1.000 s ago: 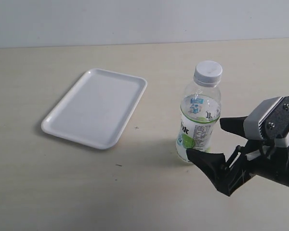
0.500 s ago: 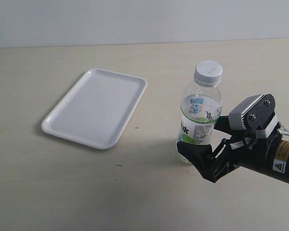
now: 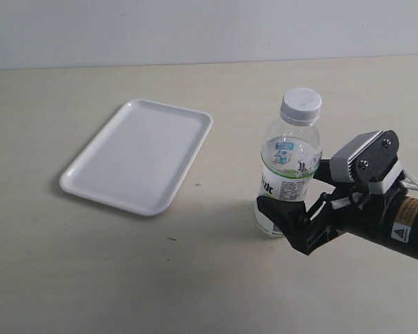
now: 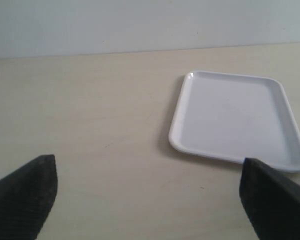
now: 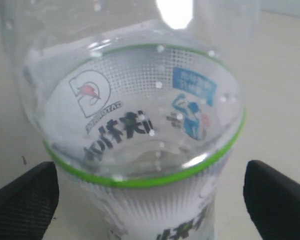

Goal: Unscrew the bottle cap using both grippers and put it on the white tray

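Step in hand, as I judge it: bracing the bottle (image 3: 290, 149) before any twisting; bottle stands upright on the table (image 3: 90, 271), to the right of the white tray (image 3: 136, 154) and apart from it; bottle cap (image 3: 301, 105) on the neck, looks screwed down, nothing touching it; right gripper (image 3: 292, 191) has its jaws spread and straddling the lower labelled body, one on each side, not pinched in yet; right wrist view shows the label filling the gap with both fingers (image 5: 25, 197) off to the sides; left gripper (image 4: 150, 200) also spread wide with nothing between, out of the exterior view, facing the tray, nowhere near the cap; next move likely calls for the right jaws to close on the body firmly enough to stop it spinning without crushing thin plastic; then the left needs to come over, drop onto the cap's ribbed sides and turn; tray has nothing on it.
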{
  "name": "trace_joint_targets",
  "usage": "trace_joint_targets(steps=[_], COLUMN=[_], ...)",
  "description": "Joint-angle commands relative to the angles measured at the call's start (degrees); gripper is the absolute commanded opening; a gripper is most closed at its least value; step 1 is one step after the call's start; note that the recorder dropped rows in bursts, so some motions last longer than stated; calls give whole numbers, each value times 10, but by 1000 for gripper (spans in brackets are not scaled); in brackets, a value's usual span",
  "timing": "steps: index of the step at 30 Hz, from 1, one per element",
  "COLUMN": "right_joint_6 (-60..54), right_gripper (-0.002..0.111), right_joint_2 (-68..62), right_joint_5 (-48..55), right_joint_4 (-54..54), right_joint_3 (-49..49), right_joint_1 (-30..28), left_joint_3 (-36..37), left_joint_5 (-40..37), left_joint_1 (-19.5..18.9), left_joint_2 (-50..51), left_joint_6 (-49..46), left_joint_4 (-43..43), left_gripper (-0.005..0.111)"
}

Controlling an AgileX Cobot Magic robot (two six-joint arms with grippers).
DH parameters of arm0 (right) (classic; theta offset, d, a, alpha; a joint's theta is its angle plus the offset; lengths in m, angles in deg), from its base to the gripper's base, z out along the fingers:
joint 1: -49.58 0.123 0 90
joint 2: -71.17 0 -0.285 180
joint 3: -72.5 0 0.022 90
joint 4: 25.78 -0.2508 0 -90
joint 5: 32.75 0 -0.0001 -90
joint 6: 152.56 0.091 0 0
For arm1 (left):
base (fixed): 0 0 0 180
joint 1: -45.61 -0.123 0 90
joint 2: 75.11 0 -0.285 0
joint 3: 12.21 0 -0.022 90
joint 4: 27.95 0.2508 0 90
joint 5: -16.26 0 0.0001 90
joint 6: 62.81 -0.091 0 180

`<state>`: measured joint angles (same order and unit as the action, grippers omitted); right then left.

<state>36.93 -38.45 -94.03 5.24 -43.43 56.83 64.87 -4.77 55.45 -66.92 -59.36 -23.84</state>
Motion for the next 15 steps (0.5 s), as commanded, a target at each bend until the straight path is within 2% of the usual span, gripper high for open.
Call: trace_joint_targets(steps=[1, 5, 11, 13, 15], right_joint_6=[67, 92, 87, 87, 87], right_gripper=[92, 87, 82, 71, 53], right_joint_2=[-2, -2, -2, -2, -2], right_joint_5=[64, 111, 53, 51, 51], right_joint_4=[47, 50, 56, 56, 56], right_joint_3=[-41, -64, -64, -64, -64], right_joint_1=[1, 1, 1, 1, 1], left_joint_3=[1, 1, 1, 1, 1], left_joint_5=[3, 3, 3, 3, 3], left_joint_1=[4, 4, 4, 4, 4], left_joint_2=[-4, -4, -4, -4, -4], left_joint_6=[0, 0, 0, 0, 0], left_joint_4=[2, 2, 2, 2, 2], left_gripper=[94, 94, 94, 94, 94])
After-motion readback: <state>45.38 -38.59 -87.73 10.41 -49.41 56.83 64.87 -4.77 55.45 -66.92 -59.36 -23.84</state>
